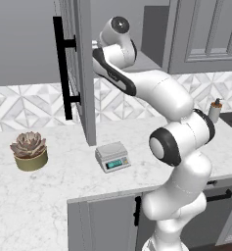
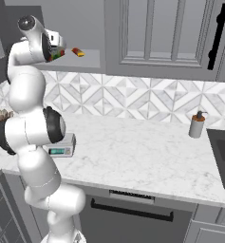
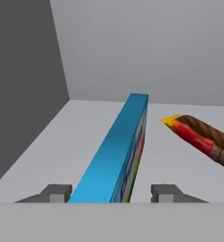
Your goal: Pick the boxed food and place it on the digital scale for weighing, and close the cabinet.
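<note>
From the left base view, the arm reaches up into the open cabinet (image 1: 81,68), whose door stands swung out over the table (image 1: 49,196), its black bar handle facing the camera. The digital scale (image 1: 112,156) sits on the table just below the door's lower edge, near a potted succulent (image 1: 29,150). A risk here, as I judge it: a careless pull-out could knock the wrist against the door.

From the right base view, the wrist sits at the cabinet shelf (image 2: 88,59), with a small red-and-yellow item (image 2: 78,51) lying just beyond it. The scale peeks out behind the arm's elbow, and a soap bottle (image 2: 196,125) stands well apart to the right.

Through the hand view, the boxed food (image 3: 114,156) stands on its thin edge on the shelf, running away between the two fingertips (image 3: 56,193). The pincer (image 3: 112,194) is apart, a tip on each side, neither visibly touching. The red-and-yellow item lies near the box's right face. Closing off-centre could tip the narrow box or push it into that item; a shallow grip might let it slip on the way down to the scale.
</note>
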